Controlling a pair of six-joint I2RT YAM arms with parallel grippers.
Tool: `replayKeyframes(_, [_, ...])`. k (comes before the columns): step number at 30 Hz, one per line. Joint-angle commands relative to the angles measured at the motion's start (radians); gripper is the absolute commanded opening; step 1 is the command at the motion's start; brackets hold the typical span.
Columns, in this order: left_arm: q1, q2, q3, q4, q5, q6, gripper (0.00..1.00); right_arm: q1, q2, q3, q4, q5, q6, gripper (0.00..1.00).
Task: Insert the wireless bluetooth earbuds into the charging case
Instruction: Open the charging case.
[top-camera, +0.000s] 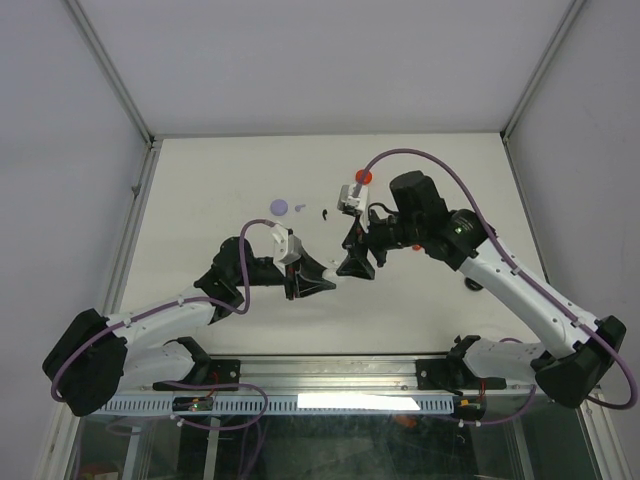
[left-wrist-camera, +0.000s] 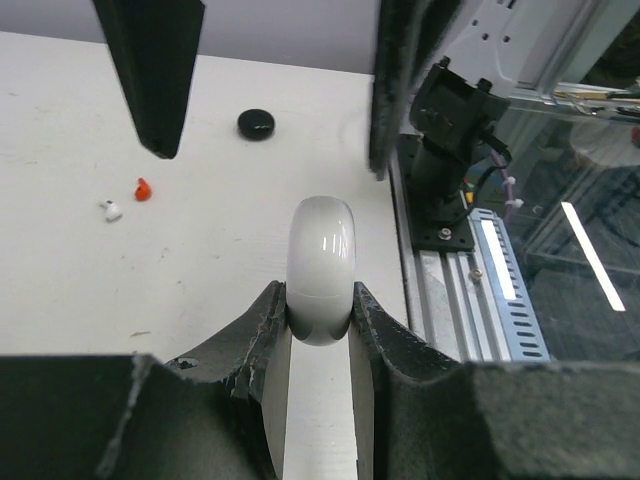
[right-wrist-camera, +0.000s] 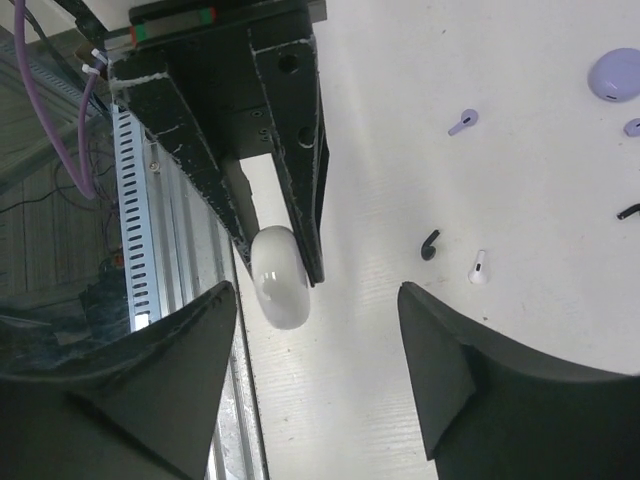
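**Left pincer** (left-wrist-camera: 320, 300): clamped on the glossy white pebble-shaped charging case (left-wrist-camera: 321, 268), held edge-on by its lower part. A seam line shows just above the fingertips. The lid looks shut in both wrist views.

**Right pincer** (right-wrist-camera: 315, 295): jaws apart, holding nothing. It faces the case from close by, with no contact visible.

**Earbuds:** all lie loose on the white surface (top-camera: 200, 180); none is in the case.
- Beyond the case, away from the arm bases: a tiny black stemmed earbud (right-wrist-camera: 430, 244), with a tiny white stemmed earbud (right-wrist-camera: 479, 267) just beside it.
- Further beyond the case: a tiny lilac stemmed earbud (right-wrist-camera: 462, 122), near a lilac round case (right-wrist-camera: 615, 75).
- On the right arm's side of the case: a tiny red stemmed earbud (left-wrist-camera: 143, 189) and a second white bud (left-wrist-camera: 111, 210), near each other. A black round disc (left-wrist-camera: 256, 124) lies past them.

**Judgement on the step in hand:** the lid probably has to come open before any bud goes in.
- The left grip should sit wholly below the seam, or it will pinch the lid shut.
- The shell looks slick, so the right pincer should lift the lid along the hinge's swing, not across it. A sideways push could twist the case in the grip.
- The white buds presumably belong to this case.
- The white bud beside the black one calls for a narrow, straight-down pinch, so the black one is not knocked.
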Motion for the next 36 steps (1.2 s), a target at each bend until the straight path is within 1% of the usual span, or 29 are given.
replayKeyframes(1, [-0.006,-0.02,-0.021,0.091,-0.08,-0.043,0.0,-0.002,-0.053,-0.029,0.075,-0.038,0.018,0.72])
replayKeyframes(3, [-0.005,-0.018,-0.037,0.147,-0.081,-0.087,0.0,-0.002,-0.054,-0.046,0.092,-0.044,0.018,0.76])
replayKeyframes(6, [-0.006,-0.022,-0.055,0.215,-0.068,-0.131,0.0,-0.002,-0.047,-0.069,0.109,-0.042,0.019,0.77])
replayKeyframes(15, [-0.006,-0.018,-0.053,0.259,-0.029,-0.182,0.0,0.002,-0.029,-0.092,0.153,-0.032,0.035,0.77])
replayKeyframes(26, [-0.007,-0.013,-0.048,0.269,0.001,-0.195,0.0,0.011,-0.014,-0.092,0.165,0.016,0.038,0.76])
replayKeyframes(31, [-0.007,-0.017,-0.045,0.227,0.031,-0.153,0.0,0.011,-0.026,-0.082,0.169,0.066,0.041,0.75])
replayKeyframes(36, [-0.007,-0.024,-0.049,0.196,0.048,-0.115,0.0,0.011,-0.042,-0.073,0.164,0.071,0.045,0.75])
